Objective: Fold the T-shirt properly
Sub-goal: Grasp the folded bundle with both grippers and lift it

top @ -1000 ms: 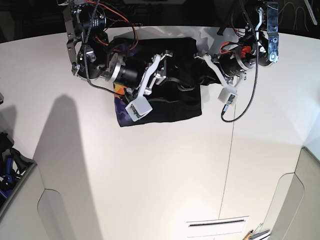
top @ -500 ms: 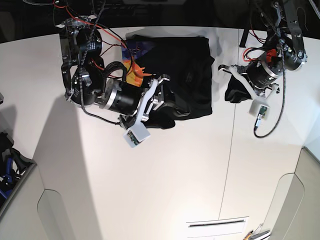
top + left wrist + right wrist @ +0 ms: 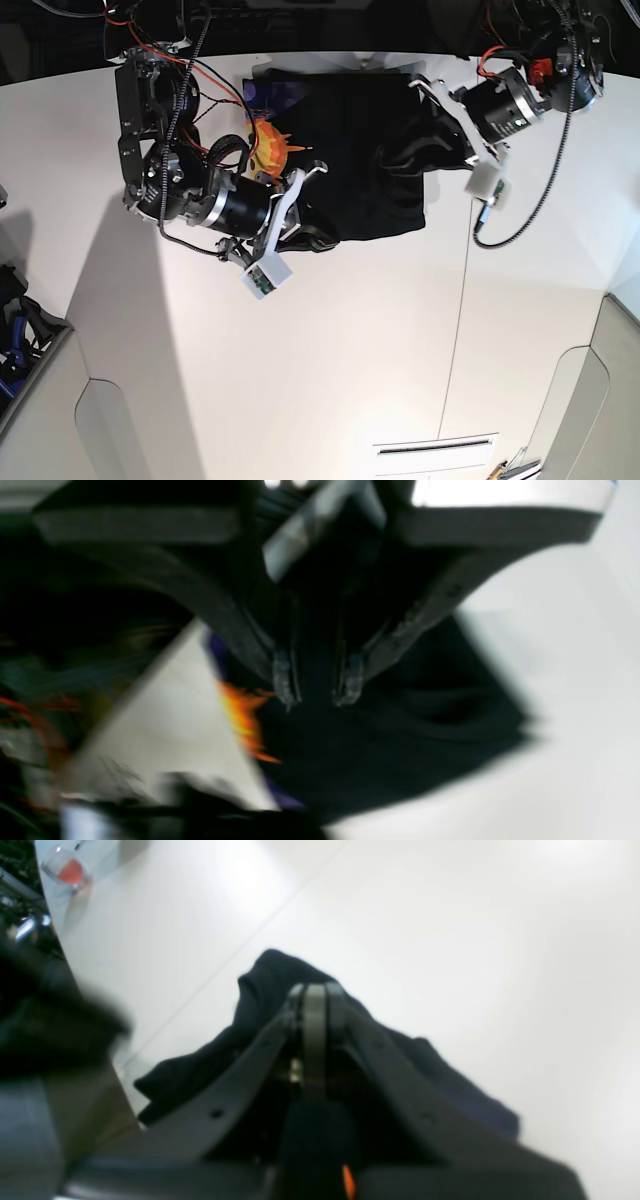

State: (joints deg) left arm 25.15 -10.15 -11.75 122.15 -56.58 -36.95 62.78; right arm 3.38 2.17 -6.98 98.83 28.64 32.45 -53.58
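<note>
Fabric first: the black T-shirt (image 3: 365, 150) lies bunched toward twelve o'clock on your white table (image 3: 330, 350), its main panel roughly square; an orange-yellow and purple print (image 3: 268, 140) peeks out along its nine o'clock edge. In the base view your right gripper (image 3: 312, 200) sits at the shirt's seven o'clock corner; the right wrist camera shows its jaws pressed together with dark cloth (image 3: 400, 1060) below them, and you are holding nothing there; the shirt lies flat on the table below that gripper. Your left gripper (image 3: 430, 115) sits at the shirt's three o'clock edge, where cloth gathers into a ridge; the left wrist view is badly blurred, yet the fingertips (image 3: 285, 680) stand only slightly apart with black fabric (image 3: 390, 740) well below them, and you hold nothing there either; the orange print (image 3: 242, 720) shows at eight o'clock of those tips.
</note>
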